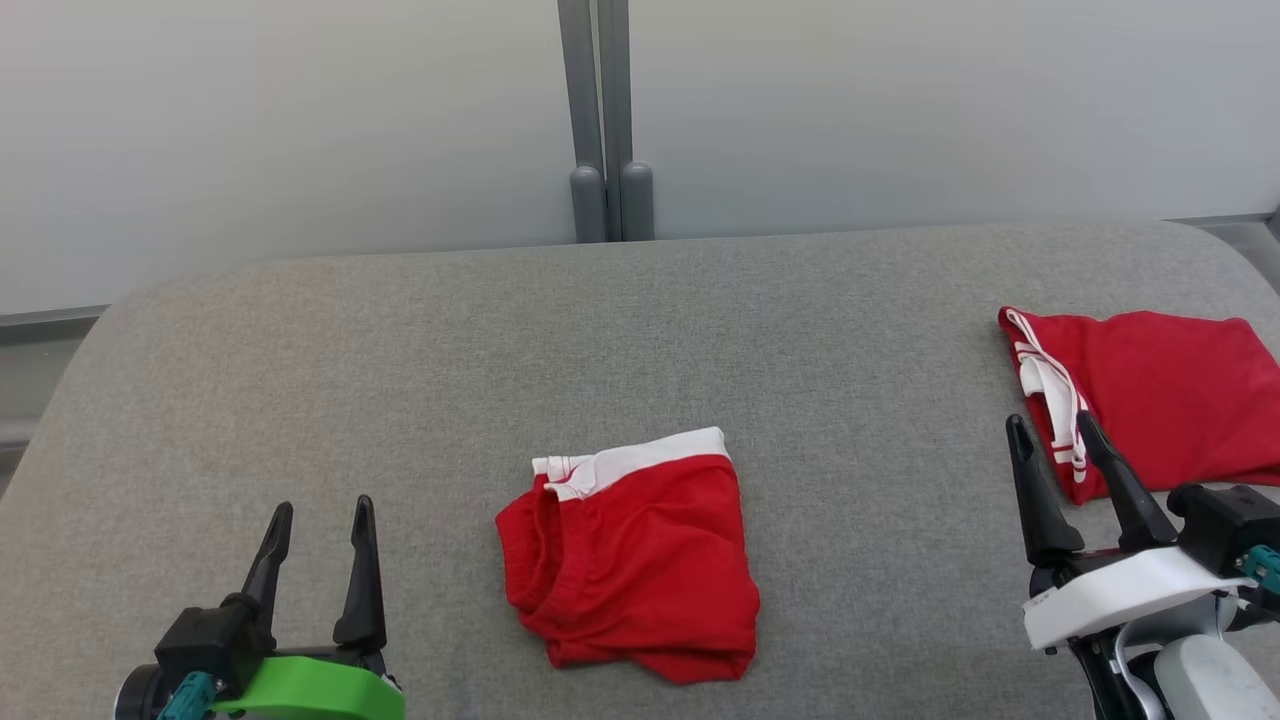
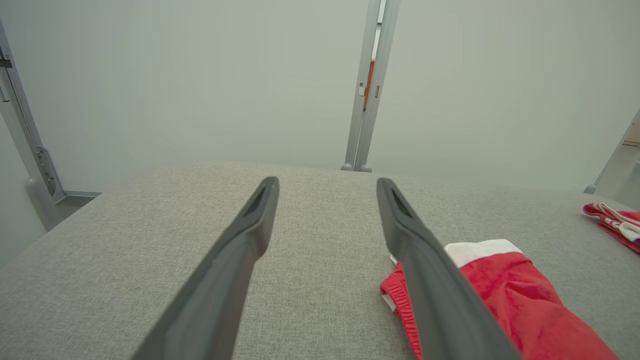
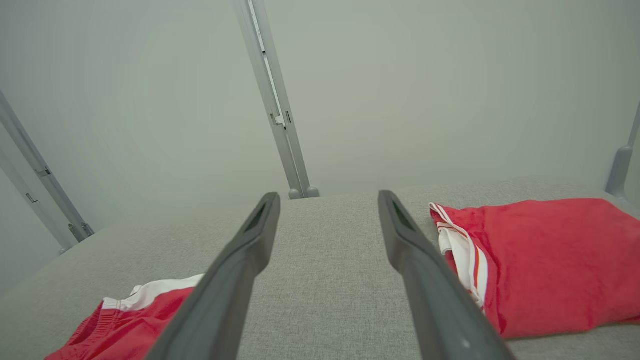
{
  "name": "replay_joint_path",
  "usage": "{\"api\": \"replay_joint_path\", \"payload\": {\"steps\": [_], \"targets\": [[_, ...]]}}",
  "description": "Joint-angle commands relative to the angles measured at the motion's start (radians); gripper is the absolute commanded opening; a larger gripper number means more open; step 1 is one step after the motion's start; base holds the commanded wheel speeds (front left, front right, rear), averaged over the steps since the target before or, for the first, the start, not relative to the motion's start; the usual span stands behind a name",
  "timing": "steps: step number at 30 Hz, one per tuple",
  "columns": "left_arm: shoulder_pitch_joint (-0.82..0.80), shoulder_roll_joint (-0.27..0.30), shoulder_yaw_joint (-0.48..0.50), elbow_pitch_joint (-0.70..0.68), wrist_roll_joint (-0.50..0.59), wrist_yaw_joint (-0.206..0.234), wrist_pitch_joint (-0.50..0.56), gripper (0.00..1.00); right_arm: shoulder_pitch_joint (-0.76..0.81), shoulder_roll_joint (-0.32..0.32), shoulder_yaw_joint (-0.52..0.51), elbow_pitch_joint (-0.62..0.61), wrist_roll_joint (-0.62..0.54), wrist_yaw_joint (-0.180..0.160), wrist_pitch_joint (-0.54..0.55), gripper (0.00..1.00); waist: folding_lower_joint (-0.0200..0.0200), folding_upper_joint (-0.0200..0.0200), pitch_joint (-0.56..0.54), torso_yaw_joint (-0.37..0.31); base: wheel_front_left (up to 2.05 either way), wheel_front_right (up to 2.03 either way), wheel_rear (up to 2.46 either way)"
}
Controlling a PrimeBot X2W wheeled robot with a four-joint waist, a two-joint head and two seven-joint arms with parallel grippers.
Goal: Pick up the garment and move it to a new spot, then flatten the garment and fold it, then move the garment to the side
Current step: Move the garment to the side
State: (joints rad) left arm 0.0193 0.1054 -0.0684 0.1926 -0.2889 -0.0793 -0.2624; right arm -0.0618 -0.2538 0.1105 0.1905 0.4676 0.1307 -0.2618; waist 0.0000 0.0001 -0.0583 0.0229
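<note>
Two red cloth garments, grey fabric tabletop (image 1: 400, 380).
I see crumpled garment (image 1: 640, 560) front-centre, folded garment (image 1: 1150, 400) right edge; left gripper (image 1: 322, 505), right gripper (image 1: 1051, 420) spread, empty.

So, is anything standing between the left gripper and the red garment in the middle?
Nothing visible does: bare grey surface lies between the open left gripper and the red garment.

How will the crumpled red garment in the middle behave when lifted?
The crumpled red fabric garment with white waistband lies in soft folds, so it will probably droop. Its loose layers may unfold. Thin cloth, likely light.
</note>
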Motion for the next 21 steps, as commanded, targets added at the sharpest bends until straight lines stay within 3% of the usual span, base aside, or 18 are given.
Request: {"api": "replay_joint_path", "payload": {"steps": [1,14,21], "targets": [[-0.006,-0.006,0.006,0.001,0.014,-0.004,-0.003,1.0,0.011,0.002,0.002,0.004,-0.01,0.0,-0.003,1.0,0.0,-0.0001,0.001,0.0,0.0,0.0,0.0],[-0.014,-0.025,0.016,0.019,0.032,-0.021,-0.003,1.0,0.002,-0.001,0.045,0.047,-0.013,0.0,0.005,1.0,0.0,-0.0001,0.004,0.014,0.0,0.0,0.0],[-0.039,-0.033,-0.009,0.023,0.053,-0.029,-0.003,1.0,-0.076,0.022,0.117,0.12,0.018,0.0,0.119,1.0,0.0,-0.0001,0.016,0.096,0.0,0.0,0.0]]}}
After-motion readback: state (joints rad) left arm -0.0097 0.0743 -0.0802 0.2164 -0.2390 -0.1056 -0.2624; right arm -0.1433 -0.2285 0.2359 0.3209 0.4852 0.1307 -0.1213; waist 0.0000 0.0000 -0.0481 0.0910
